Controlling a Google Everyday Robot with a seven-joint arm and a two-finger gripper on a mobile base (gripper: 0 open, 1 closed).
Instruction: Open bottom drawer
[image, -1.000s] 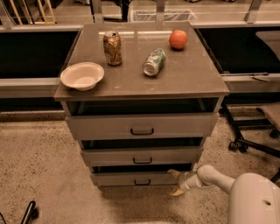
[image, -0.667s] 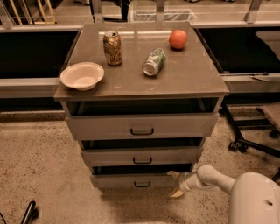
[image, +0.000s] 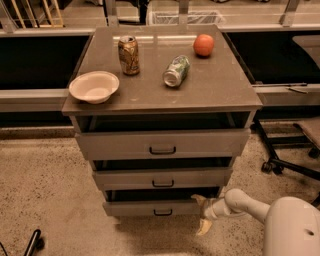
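The bottom drawer (image: 145, 207) is the lowest of three grey-brown drawers, with a small dark centre pull handle (image: 162, 213). It stands pulled out a little, with a dark gap above its front. My gripper (image: 202, 214) comes in from the lower right on a white arm (image: 245, 202) and sits at the right end of the bottom drawer's front. Its fingers are spread, one fingertip (image: 199, 199) at the front's top edge and the other below it near the floor. It holds nothing.
The middle drawer (image: 162, 178) and top drawer (image: 162, 144) also stand slightly out. On the cabinet top are a bowl (image: 94, 86), an upright can (image: 129, 55), a can lying on its side (image: 176, 71) and an orange (image: 203, 45). An office chair base (image: 285, 160) stands at the right.
The gripper and the bottom drawer's front have shifted slightly toward the camera. Nothing else has moved.
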